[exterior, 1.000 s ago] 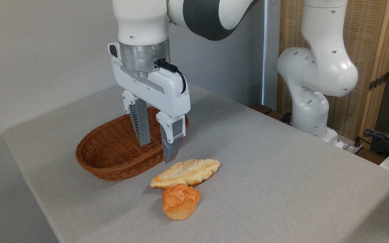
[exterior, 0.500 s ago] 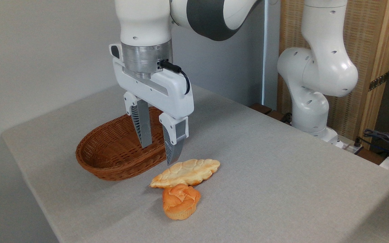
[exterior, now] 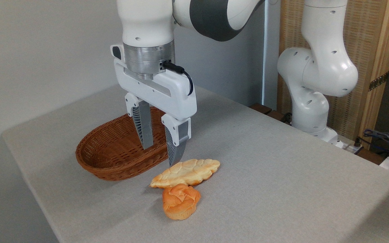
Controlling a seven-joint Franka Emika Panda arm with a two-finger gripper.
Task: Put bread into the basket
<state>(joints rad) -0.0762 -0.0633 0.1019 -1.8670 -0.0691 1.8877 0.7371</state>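
Orange swirled bun point(exterior: 180, 201) sits near brown wicker basket point(exterior: 113, 162).

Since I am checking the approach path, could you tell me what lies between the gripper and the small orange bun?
In the camera view, the flat pale leaf-shaped bread lies between the open gripper and the bun, touching the bun's far side.

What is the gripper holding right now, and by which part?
Nothing. The gripper is open with an empty gap between its fingers. The bun lies untouched on the table, beside the flat bread. The basket is empty.
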